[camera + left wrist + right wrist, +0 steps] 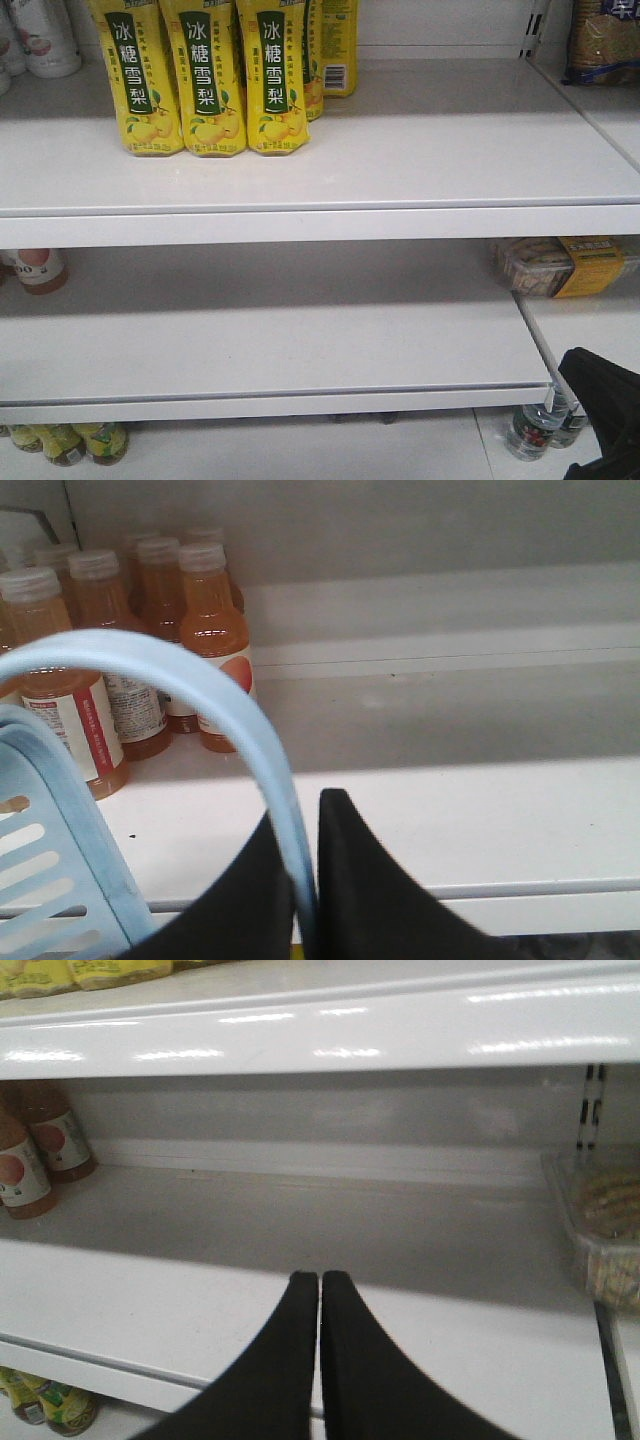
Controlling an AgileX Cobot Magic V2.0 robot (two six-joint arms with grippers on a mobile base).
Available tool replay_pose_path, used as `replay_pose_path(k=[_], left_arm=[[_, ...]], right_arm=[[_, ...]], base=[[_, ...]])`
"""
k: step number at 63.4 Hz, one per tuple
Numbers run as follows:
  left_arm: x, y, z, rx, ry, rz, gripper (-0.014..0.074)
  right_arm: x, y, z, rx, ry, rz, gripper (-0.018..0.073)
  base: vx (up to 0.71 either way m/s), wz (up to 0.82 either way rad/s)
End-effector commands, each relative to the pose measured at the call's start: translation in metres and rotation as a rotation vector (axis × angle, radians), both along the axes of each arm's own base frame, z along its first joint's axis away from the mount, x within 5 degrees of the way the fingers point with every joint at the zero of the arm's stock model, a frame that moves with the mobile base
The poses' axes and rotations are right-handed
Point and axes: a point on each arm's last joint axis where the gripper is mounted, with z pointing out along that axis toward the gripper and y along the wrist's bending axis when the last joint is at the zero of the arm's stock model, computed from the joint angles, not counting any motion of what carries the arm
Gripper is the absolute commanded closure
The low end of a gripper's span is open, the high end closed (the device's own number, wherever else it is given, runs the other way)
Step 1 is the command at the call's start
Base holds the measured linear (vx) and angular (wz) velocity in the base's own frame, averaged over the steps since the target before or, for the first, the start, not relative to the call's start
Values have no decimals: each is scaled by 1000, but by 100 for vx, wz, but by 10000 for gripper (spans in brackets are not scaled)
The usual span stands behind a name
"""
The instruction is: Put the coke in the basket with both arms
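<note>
Left gripper (303, 880): clamped on the pale blue basket handle (200, 670).
Right gripper (320, 1290): fingers pressed together, nothing held, lower centre, facing the middle shelf (480, 1360).
Coke: not seen in any view; direction from either gripper cannot be told.

The setting is a retail shop aisle with white metal shelves (400, 150) arranged in tiers. The stock is faced in rows: yellow tea bottles (213, 80) on the upper tier, orange juice bottles (215, 645) on the middle tier, and a packaged snack tray (555, 266) on the adjoining bay. A light blue basket (60, 870) hangs in front of the shelves.
</note>
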Motion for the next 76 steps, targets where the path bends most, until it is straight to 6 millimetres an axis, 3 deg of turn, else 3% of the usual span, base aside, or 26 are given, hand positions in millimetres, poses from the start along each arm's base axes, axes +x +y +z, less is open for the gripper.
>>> replay_pose_path(k=[1, 5, 14, 20, 37, 53, 76], left_arm=[[0, 0, 12, 96, -160, -3, 603], [0, 0, 12, 96, -160, -3, 603], [0, 0, 12, 96, -160, -3, 603], [0, 0, 12, 96, -160, -3, 603], [0, 0, 12, 96, -160, -3, 603], [0, 0, 12, 96, -160, -3, 603], [0, 0, 14, 96, -167, -3, 603]], right_arm=[[2, 0, 13, -35, -91, 6, 564], [3, -3, 11, -5, -93, -25, 564], [2, -16, -12, 129, 1, -159, 564], [-4, -20, -22, 127, 10, -182, 564], [-22, -32, -15, 38, -151, -259, 564], [-36, -37, -42, 63, -177, -322, 564], [-40, -40, -43, 35, -194, -364, 564]], base=[[0, 0], [0, 0], [0, 0], [0, 0], [0, 0], [0, 0], [0, 0]])
